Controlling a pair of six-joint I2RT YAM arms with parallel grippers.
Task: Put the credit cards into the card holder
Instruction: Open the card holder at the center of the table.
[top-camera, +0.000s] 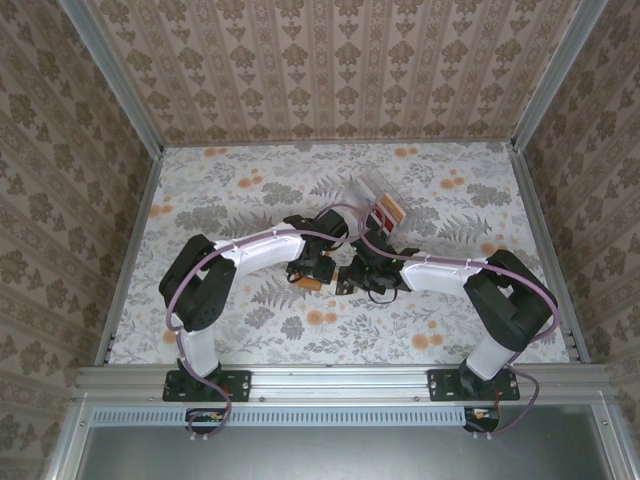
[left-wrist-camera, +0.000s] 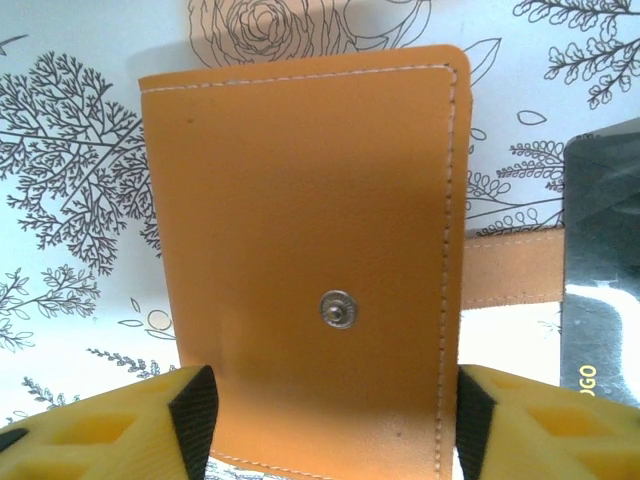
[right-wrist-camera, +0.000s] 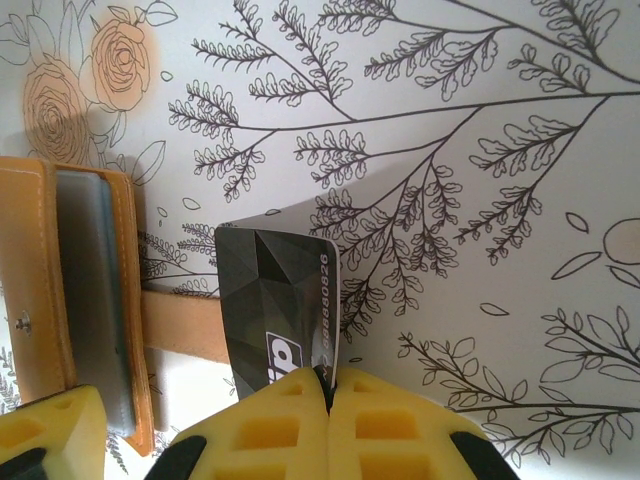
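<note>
**Top view.**
- Item: tan wallet (top-camera: 310, 283), lying on the flowered table (top-camera: 230, 190) near its middle, where the two arms meet.
- The left gripper (top-camera: 318, 272) is over the wallet, and the right gripper (top-camera: 352, 278) is just beside it.
- Behind them is a clear box (top-camera: 366, 188) holding a red and an orange card (top-camera: 388, 210).

**Left wrist view.**
- The wallet (left-wrist-camera: 310, 250) lies flat with its stitched outer face up. There is a metal snap (left-wrist-camera: 338, 308) near the middle and a strap (left-wrist-camera: 510, 270) running off to the right.
- The left gripper (left-wrist-camera: 325, 430) straddles the near end, with its pads (left-wrist-camera: 195, 420) at the side edges. I cannot tell if they press.
- Handling: probably light, soft and springy. A hold across the side edges should pin it without crushing the pockets.

**Right wrist view.**
- Item: black card (right-wrist-camera: 280, 300), standing on edge and tilted, just beside the strap (right-wrist-camera: 185, 325) and the wallet (right-wrist-camera: 35, 290), which gapes to show a grey inner pocket.
- The right gripper (right-wrist-camera: 328, 385) is clenched on the card's lower edge.
- Handling: likely thin, light, stiff and slick, so it could pivot in a pinch this narrow. A deeper bite along the short edge would leave the leading edge free for the slot.
</note>
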